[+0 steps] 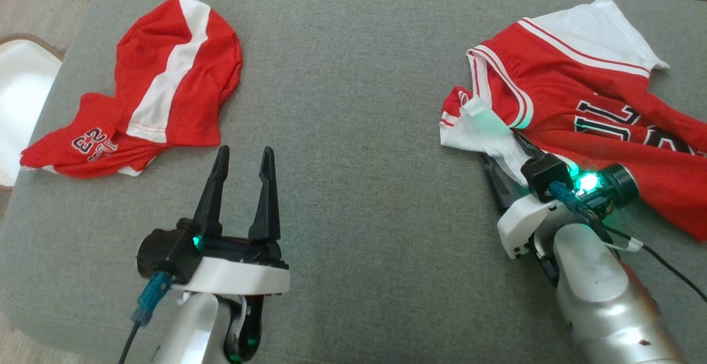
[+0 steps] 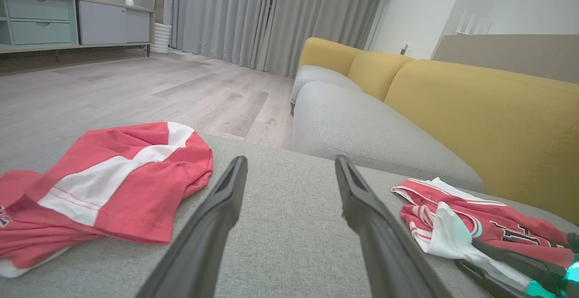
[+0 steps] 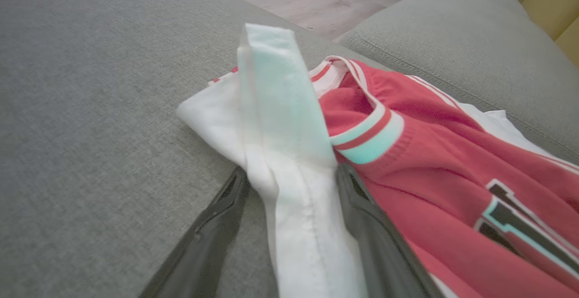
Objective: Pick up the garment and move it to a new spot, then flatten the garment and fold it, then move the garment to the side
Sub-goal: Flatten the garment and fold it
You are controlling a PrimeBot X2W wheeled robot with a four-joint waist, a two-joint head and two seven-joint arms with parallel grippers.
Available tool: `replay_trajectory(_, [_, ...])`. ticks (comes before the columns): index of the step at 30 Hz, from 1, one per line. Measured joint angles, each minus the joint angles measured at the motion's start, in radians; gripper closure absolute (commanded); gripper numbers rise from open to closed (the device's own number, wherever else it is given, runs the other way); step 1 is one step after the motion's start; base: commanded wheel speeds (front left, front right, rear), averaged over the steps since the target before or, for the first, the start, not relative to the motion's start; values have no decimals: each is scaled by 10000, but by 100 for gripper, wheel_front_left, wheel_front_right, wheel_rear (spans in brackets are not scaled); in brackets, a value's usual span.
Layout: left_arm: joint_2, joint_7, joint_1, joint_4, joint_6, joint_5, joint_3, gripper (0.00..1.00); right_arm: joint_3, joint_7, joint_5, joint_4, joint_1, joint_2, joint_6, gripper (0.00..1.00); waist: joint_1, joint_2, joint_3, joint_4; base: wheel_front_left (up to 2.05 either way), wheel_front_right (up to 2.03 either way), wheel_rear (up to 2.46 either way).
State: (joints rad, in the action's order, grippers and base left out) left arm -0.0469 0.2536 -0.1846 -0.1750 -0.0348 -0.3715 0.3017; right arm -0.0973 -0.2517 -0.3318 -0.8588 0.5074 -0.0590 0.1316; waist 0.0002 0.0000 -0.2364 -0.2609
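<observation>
On the right side of the grey cushion [image 1: 353,104] lies the red and white jersey [image 1: 580,104], crumpled. Its white fold [image 3: 285,121] rises between the two fingers of my right claw [image 3: 291,173], which stand spread to either side and have not pinched it. To grasp well, I judge I should close low on the doubled fold, catching both layers, then lift slowly so the cloth does not slip. My left claw [image 1: 246,151] hangs released over bare cushion, near the red shorts [image 1: 160,77], well apart from the jersey.
</observation>
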Motion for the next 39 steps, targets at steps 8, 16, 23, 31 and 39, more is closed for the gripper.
replay_trajectory(8, [0,0,-1,-59,10,2,8,0,-535,-35,968,-50,143,-15,0,100,-1,0,121,326,0,0,0])
replay_trajectory(16, [0,2,-1,-134,6,31,-123,0,-2773,-35,3018,1580,-183,-27,0,100,-2,0,566,809,0,0,0])
replay_trajectory(23, [0,2,50,-192,-12,35,-157,0,-4677,-35,3747,1954,-924,-33,0,100,-3,0,1114,891,0,0,0])
replay_trajectory(31, [-2,0,523,-286,-17,125,-464,0,-7202,27,5655,1956,-1341,-42,0,0,-3,0,1628,811,0,0,0])
replay_trajectory(39, [-4,2,740,-215,-17,222,-819,0,-6569,12,6100,2054,-1288,-54,0,0,-3,0,1957,1305,0,0,0])
